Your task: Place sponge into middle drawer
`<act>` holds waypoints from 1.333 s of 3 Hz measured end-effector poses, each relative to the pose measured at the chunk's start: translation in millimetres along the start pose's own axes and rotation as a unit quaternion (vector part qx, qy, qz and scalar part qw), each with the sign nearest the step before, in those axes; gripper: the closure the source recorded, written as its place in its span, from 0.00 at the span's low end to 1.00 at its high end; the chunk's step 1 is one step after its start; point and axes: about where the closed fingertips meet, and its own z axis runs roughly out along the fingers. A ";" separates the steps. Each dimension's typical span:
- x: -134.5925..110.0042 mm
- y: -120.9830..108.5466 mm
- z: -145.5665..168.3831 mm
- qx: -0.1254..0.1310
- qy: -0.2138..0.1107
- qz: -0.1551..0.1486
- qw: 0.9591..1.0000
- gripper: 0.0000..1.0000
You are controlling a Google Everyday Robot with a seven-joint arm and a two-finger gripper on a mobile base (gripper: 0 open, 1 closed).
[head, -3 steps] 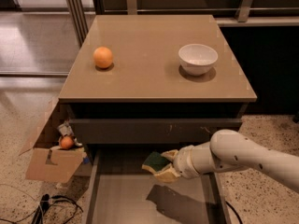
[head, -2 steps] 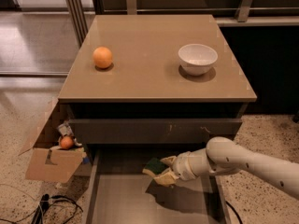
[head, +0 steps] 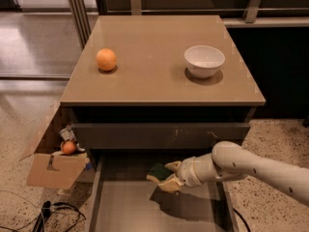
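Observation:
The middle drawer (head: 120,209) is pulled open below the cabinet, dark grey with a plain smooth floor and thin side walls. My gripper (head: 168,176) reaches in from the right on a white arm and is shut on the sponge (head: 159,172), whose dark green layer shows between the pale fingers. The sponge hangs a little above the drawer floor, near the drawer's back middle, just under the closed drawer front (head: 159,135) with small white scratches.
On the cabinet top (head: 159,76) sit an orange (head: 106,60) at left and a white bowl (head: 204,61) at right. A cardboard box (head: 55,168) with an orange fruit and clutter stands on the floor to the left. Cables (head: 48,211) lie on the floor at the bottom left.
My gripper with the sponge has moved slightly left and lower into the open drawer. The arm now reaches further in. Nothing else has moved.

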 end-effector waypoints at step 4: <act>86.5 -28.8 68.8 0.031 0.041 -0.051 0.997 1.00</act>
